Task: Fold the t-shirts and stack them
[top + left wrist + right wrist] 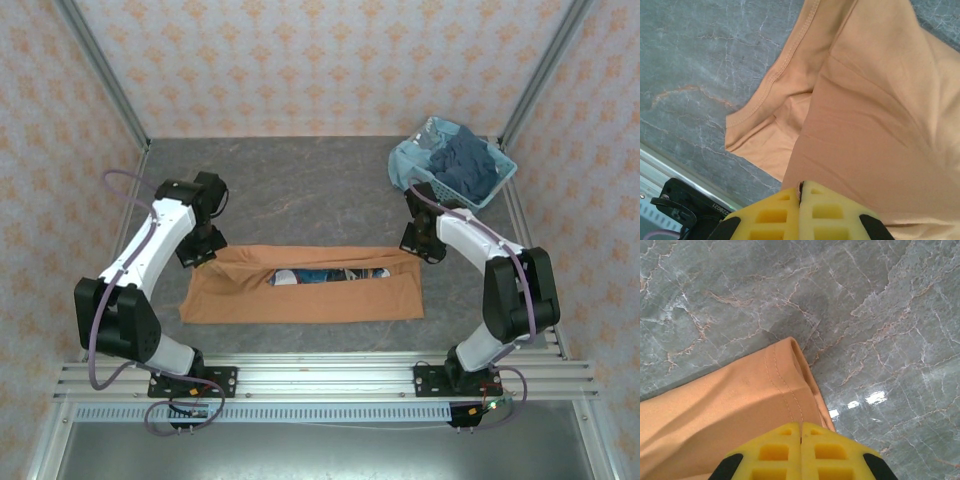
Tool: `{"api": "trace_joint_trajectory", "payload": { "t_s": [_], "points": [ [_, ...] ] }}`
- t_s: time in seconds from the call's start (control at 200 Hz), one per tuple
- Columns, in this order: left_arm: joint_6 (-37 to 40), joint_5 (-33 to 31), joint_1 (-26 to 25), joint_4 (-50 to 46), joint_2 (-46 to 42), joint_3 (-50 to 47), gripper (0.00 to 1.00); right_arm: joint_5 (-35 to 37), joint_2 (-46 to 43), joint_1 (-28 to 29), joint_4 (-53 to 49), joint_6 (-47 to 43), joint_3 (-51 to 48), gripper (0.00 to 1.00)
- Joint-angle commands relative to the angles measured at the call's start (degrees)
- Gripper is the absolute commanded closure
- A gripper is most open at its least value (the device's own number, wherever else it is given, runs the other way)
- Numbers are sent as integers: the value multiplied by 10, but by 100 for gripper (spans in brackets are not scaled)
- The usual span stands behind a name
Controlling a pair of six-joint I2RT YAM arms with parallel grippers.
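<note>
The orange-tan t-shirt (pixel 300 297) lies across the table's middle as a long band, its top edge folded over. Dark multicoloured print (pixel 330 275) peeks out from the fold's opening. My left gripper (pixel 205 248) is at the shirt's upper left corner, and the left wrist view has it (pixel 800 186) shut on a raised fold of the cloth (pixel 875 125). My right gripper (pixel 418 245) is at the upper right corner. The right wrist view has it (pixel 801 425) shut over the stitched hem (pixel 785 385). A dark navy shirt (pixel 468 165) and a pale blue one (pixel 405 160) sit in the basket.
The light blue slotted basket (pixel 505 172) stands at the back right, close behind my right arm. Grey marbled tabletop (pixel 300 190) stretches behind the shirt. A metal rail (pixel 320 375) runs along the near edge, and patterned walls enclose the sides.
</note>
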Motion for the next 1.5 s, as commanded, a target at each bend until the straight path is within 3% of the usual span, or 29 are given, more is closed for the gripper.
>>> {"api": "trace_joint_trajectory", "payload": {
  "t_s": [0.0, 0.59, 0.926, 0.986, 1.076, 1.166, 1.491],
  "points": [
    [-13, -1, -4, -11, -30, -36, 100, 17, -26, 10, -18, 11, -23, 100],
    [-58, 4, -17, 15, -67, -139, 100, 20, -36, 18, -27, 25, -44, 100],
    [-136, 61, -45, 53, -106, -209, 100, 23, -19, 18, -30, 26, -53, 99],
    [-143, 68, -51, 58, -104, -211, 100, 23, -15, 18, -30, 26, -56, 94],
    [-156, 76, -59, 60, -103, -210, 100, 23, -9, 19, -33, 28, -56, 68],
    [-173, 74, -67, 57, -108, -201, 100, 24, -13, 18, -36, 27, -54, 55],
    [-324, 109, -102, 79, -156, -216, 100, 20, -44, 19, -48, 10, -42, 47]
  ]
}}
